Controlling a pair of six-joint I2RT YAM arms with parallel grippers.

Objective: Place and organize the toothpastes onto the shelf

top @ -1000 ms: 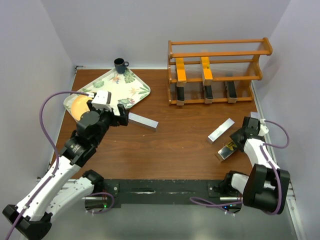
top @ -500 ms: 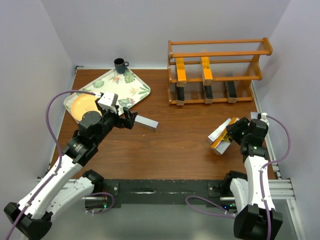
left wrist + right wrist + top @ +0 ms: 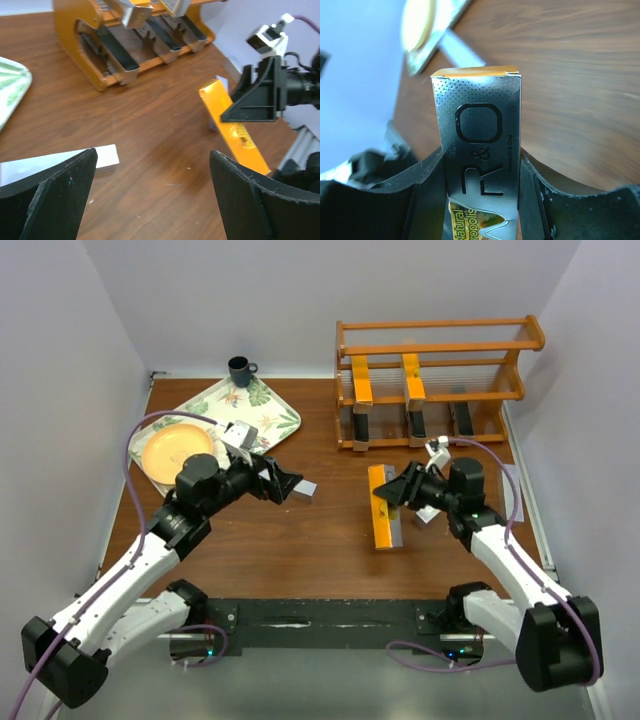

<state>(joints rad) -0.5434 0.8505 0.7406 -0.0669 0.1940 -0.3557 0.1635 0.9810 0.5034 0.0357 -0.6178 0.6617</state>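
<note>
My right gripper [image 3: 404, 489] is shut on an orange-yellow and silver toothpaste box [image 3: 383, 506], held above the table's middle; the right wrist view shows the box [image 3: 480, 130] squeezed between both fingers. My left gripper [image 3: 284, 483] is open, well above the table; a silver-grey box [image 3: 55, 162] lies by its left finger, its end [image 3: 306, 487] peeking out. Another silver-grey box [image 3: 424, 517] lies mostly hidden under the right arm. The wooden shelf [image 3: 440, 345] stands at the back right with two orange boxes [image 3: 362, 382] on its middle tier and three black boxes [image 3: 415, 424] on the lowest.
A leaf-patterned tray [image 3: 275, 412] lies at the back left with a yellow plate [image 3: 178, 452] on its near end. A dark mug [image 3: 240, 370] stands on the tray's back corner. White walls close in on three sides.
The right arm has lifted the orange box off the table's right side and swung it left toward the middle. The left gripper has slid right along the silver box, staying open.
</note>
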